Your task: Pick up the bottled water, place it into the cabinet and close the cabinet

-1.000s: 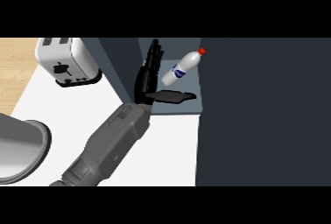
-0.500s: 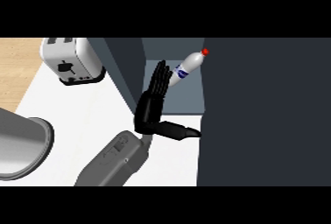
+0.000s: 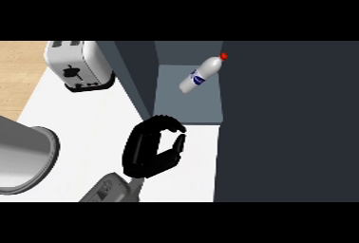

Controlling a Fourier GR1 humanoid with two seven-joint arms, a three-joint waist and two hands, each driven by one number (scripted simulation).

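Looking down, we see the bottled water [image 3: 201, 76] lying tilted on the cabinet [image 3: 188, 97] shelf, red cap toward 1 o'clock. Our one visible hand [image 3: 152, 149], at 7 o'clock from it over the white counter [image 3: 91, 118], has fingers curled, holding nothing. A toaster [image 3: 77, 66] stands at 10 o'clock.

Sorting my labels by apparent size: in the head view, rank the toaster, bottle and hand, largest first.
1-2. Toaster and hand: about alike, and the hand may sit nearer the camera, so no ranking.
3. Bottle.
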